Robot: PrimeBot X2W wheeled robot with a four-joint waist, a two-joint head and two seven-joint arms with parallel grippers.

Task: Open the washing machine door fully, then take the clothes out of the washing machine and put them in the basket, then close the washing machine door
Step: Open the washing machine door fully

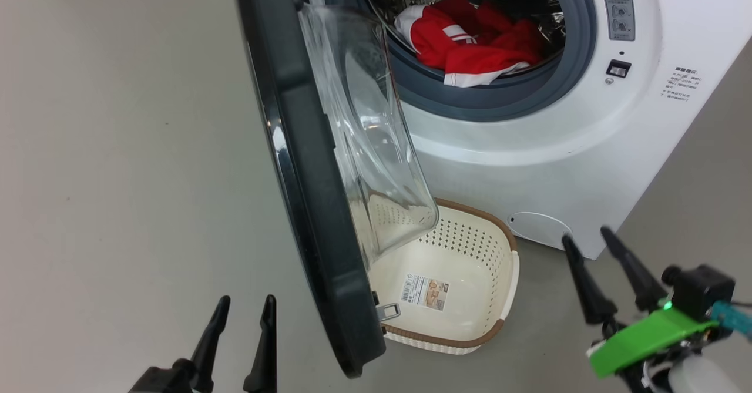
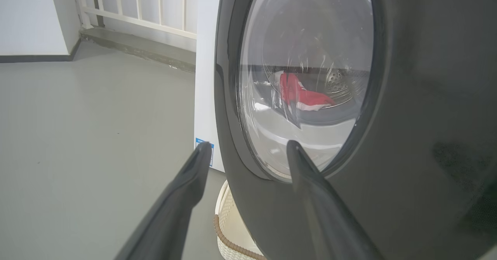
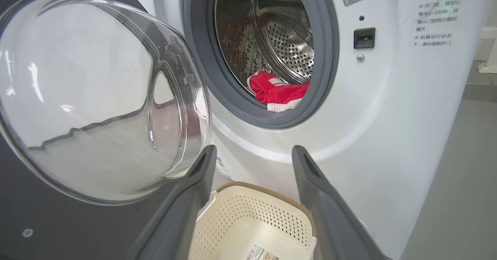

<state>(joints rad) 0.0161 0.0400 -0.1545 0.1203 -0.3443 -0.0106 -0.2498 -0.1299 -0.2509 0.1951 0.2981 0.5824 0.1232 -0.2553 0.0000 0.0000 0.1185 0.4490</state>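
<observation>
Washing machine [image 1: 499,170]: white boxy front-loader with smooth panels, a grey rubber ring [image 1: 482,102] round the mouth and a perforated steel drum [image 3: 291,46] behind it. Washing machine door [image 1: 305,205] stands swung out, edge-on in the head view: wide glossy black rim, with the bulging clear glass bowl [image 1: 364,134] facing the opening. Basket [image 1: 464,240]: cream plastic, rounded rectangle, perforated walls, brown woven-look rim, barcode sticker on the bottom. It sits on the grey floor against the washer's foot, partly under the door. Clothes [image 1: 470,49]: soft red bundle with white stripes and trim, lying low in the drum, spilling onto the ring. Left gripper [image 1: 247,299]: fingers spread wide, holding nothing, on the door's outer side near its lower edge, not touching. Right gripper [image 1: 586,234]: fingers likewise wide apart and empty, before the washer's lower right corner. The basket is just left of it; the clothes are well above and beyond.
</observation>
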